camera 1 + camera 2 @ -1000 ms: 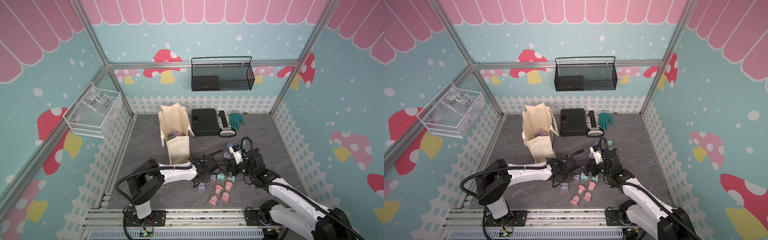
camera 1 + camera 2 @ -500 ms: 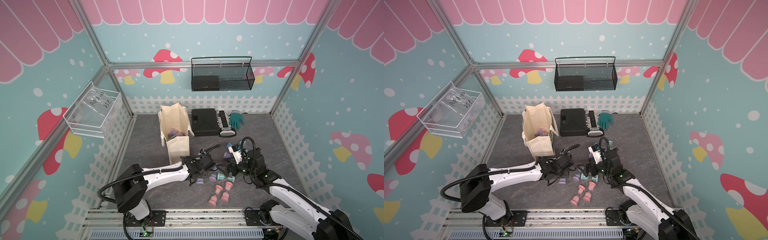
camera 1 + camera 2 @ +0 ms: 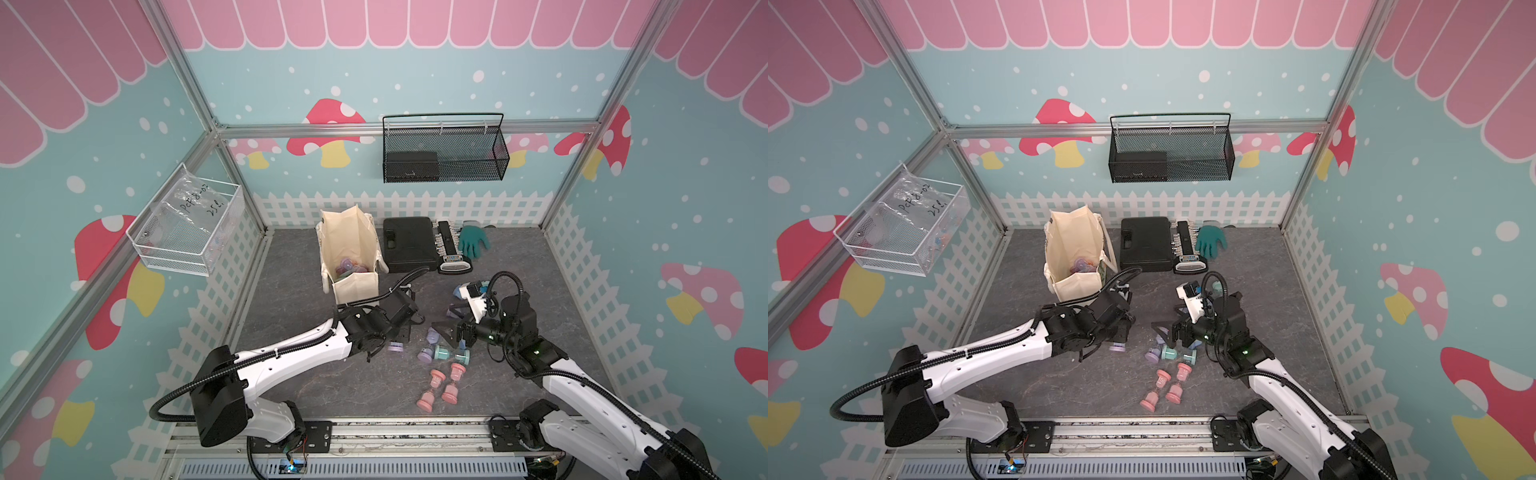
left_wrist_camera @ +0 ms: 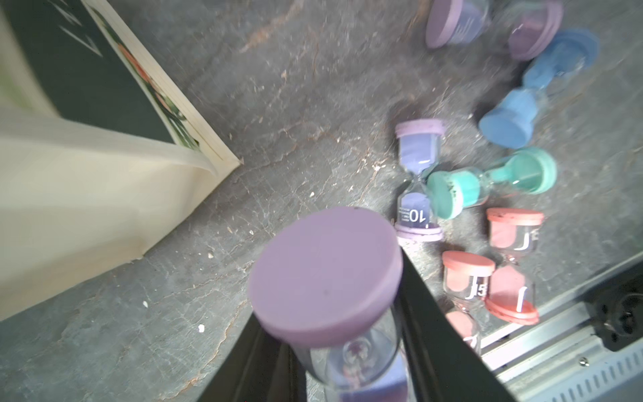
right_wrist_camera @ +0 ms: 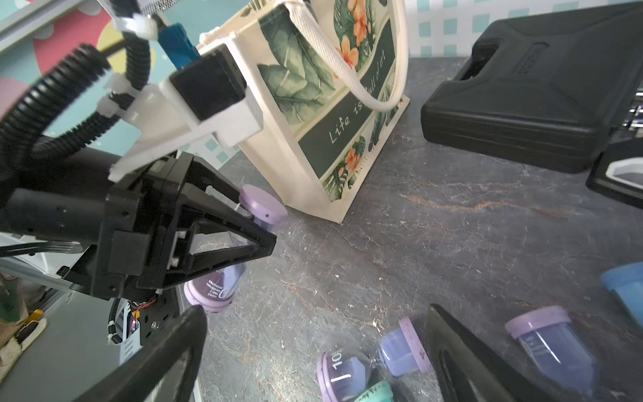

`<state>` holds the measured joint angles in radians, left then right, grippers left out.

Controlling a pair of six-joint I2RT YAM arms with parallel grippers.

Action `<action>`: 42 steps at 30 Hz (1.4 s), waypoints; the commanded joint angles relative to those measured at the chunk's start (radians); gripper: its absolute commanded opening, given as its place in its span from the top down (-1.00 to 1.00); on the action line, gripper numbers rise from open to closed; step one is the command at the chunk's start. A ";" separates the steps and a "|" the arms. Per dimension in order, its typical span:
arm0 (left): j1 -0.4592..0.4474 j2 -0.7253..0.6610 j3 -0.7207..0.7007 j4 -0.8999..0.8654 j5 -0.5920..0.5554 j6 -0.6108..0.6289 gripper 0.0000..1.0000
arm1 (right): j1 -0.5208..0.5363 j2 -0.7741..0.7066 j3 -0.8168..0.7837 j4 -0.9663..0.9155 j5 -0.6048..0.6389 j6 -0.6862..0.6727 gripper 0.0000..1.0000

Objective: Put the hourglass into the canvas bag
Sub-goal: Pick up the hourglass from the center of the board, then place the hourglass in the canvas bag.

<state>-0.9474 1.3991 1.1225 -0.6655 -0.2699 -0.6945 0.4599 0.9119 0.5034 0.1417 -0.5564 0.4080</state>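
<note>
My left gripper (image 3: 401, 332) (image 4: 330, 313) is shut on a purple hourglass (image 4: 325, 275) (image 5: 262, 205), gripping its glass middle. It holds the hourglass tilted and well above the floor, just in front of the near corner of the canvas bag (image 3: 353, 286) (image 3: 1075, 286) (image 5: 330, 104). The bag stands upright and open, with several hourglasses inside (image 3: 349, 266). My right gripper (image 3: 451, 328) (image 5: 313, 334) is open over loose hourglasses: purple (image 3: 424, 356) (image 5: 341, 376), teal (image 3: 451, 354) and pink (image 3: 440, 386) ones.
A black hard case (image 3: 409, 245), a long tool (image 3: 451, 249) and a green glove (image 3: 473, 241) lie at the back to the right of the bag. A black wire basket (image 3: 444, 153) hangs on the back wall and a white one with a clear plastic bag in it on the left wall.
My left gripper has drawn away from the pile and towards the bag with the purple hourglass in it. The right gripper has hardly moved.
</note>
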 commanded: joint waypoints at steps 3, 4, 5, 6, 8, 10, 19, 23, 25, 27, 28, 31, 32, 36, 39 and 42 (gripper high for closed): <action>0.037 -0.066 0.071 -0.036 -0.004 0.076 0.37 | 0.003 0.019 0.074 0.070 -0.033 -0.012 -0.99; 0.043 -0.074 0.085 -0.041 -0.012 0.089 0.38 | 0.003 0.023 0.079 0.084 -0.037 -0.011 -0.99; 0.048 -0.081 0.097 -0.047 -0.021 0.098 0.38 | 0.003 0.028 0.082 0.097 -0.038 -0.008 -0.99; 0.054 -0.089 0.113 -0.054 -0.029 0.109 0.40 | 0.004 0.033 0.088 0.114 -0.040 -0.001 -0.99; 0.062 -0.104 0.148 -0.064 -0.042 0.132 0.40 | 0.005 0.048 0.104 0.145 -0.056 0.012 -0.99; 0.072 -0.117 0.182 -0.066 -0.044 0.159 0.40 | 0.005 0.068 0.121 0.189 -0.078 0.026 -0.99; 0.116 -0.123 0.352 -0.126 -0.155 0.234 0.40 | 0.015 0.172 0.196 0.355 -0.130 0.111 -0.99; 0.173 -0.111 0.419 -0.161 -0.178 0.240 0.41 | 0.027 0.227 0.244 0.385 -0.134 0.123 -0.99; 0.207 -0.103 0.443 -0.162 -0.173 0.244 0.42 | 0.034 0.252 0.265 0.397 -0.131 0.126 -0.99; 0.238 -0.090 0.471 -0.171 -0.166 0.247 0.43 | 0.041 0.276 0.293 0.397 -0.130 0.131 -0.99; 0.252 -0.081 0.486 -0.176 -0.158 0.249 0.43 | 0.045 0.289 0.307 0.395 -0.131 0.133 -0.99; 0.300 -0.048 0.522 -0.185 -0.139 0.249 0.44 | 0.060 0.324 0.337 0.404 -0.131 0.135 -0.99; 0.314 -0.038 0.530 -0.185 -0.135 0.245 0.45 | 0.065 0.333 0.348 0.406 -0.132 0.133 -0.99; 0.382 0.017 0.556 -0.183 -0.133 0.239 0.44 | 0.087 0.378 0.392 0.406 -0.135 0.126 -0.99; 0.436 0.057 0.572 -0.181 -0.097 0.228 0.45 | 0.101 0.404 0.416 0.406 -0.133 0.121 -0.99; 0.484 0.108 0.594 -0.173 -0.094 0.225 0.45 | 0.110 0.422 0.430 0.406 -0.123 0.117 -0.99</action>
<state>-0.4961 1.4822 1.6703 -0.8356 -0.3809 -0.4641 0.5587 1.3209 0.9016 0.5243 -0.6743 0.5289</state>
